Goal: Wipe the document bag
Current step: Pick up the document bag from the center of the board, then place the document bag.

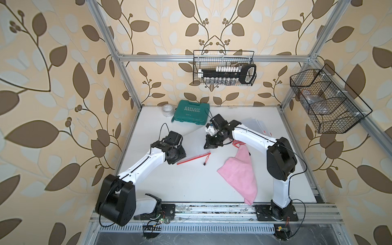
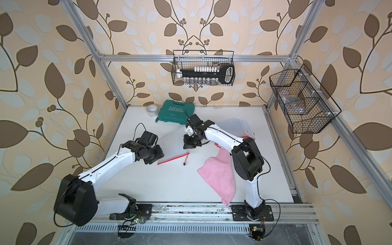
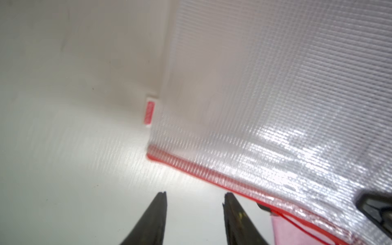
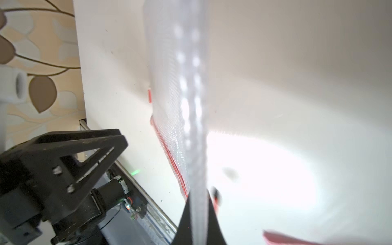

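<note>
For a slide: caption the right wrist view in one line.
Right fingers shut on the mesh document bag, seen edge-on over the white table.

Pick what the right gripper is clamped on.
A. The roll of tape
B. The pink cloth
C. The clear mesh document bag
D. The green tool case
C: in the right wrist view, the right gripper is shut on an edge of the document bag, whose clear mesh sheet runs out from between its fingertips.
</note>
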`<state>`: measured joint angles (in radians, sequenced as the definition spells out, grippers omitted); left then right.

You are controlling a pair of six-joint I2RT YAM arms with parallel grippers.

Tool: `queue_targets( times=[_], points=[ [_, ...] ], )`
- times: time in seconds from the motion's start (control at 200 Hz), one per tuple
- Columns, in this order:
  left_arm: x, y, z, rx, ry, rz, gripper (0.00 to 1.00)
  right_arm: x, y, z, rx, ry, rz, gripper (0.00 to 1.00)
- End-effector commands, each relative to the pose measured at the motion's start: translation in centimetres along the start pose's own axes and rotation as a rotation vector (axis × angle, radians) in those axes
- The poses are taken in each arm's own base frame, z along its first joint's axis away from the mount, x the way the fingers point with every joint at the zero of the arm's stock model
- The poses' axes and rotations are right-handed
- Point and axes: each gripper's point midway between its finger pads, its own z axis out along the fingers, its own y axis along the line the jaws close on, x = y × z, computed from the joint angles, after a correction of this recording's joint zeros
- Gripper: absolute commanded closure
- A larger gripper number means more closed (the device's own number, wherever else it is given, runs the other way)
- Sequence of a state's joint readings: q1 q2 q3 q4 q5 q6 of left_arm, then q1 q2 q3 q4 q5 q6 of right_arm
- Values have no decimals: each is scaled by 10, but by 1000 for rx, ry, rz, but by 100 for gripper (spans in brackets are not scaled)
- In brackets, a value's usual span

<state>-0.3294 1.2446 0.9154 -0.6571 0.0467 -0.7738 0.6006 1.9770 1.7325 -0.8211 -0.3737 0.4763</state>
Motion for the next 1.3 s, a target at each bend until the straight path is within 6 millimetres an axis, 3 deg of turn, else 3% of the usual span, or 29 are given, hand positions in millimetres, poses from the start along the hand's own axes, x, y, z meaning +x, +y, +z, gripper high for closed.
queue_targets(
  times=[0.0,0.09,0.23,0.335,0.49,0.715,0.82,1.03,1.295],
  points=[
    [-23,-6,-31,1,-82,31,49,11,-68,-59,277,74,-35,100],
    [-28,-15,-37,24,-88,47,49,9,-106,-83,381,76,-38,100],
    [-31,-24,-33,47,-80,60,49,14,-160,-98,478,120,-17,100],
    [-33,-29,-26,45,-60,74,49,10,-200,-99,543,124,20,100],
    [-35,-34,-15,41,-32,86,49,-15,-257,-97,644,86,52,100],
    [-36,-36,-2,28,-9,99,49,-34,-319,-101,753,104,31,100],
    [-37,-36,2,20,-4,107,49,-41,-338,-104,785,93,26,100],
    [-42,-37,4,0,-12,145,48,-52,-353,-96,806,112,-29,100],
    [-44,-35,12,-19,-2,179,45,-49,-374,-93,872,162,-44,100]
  ],
)
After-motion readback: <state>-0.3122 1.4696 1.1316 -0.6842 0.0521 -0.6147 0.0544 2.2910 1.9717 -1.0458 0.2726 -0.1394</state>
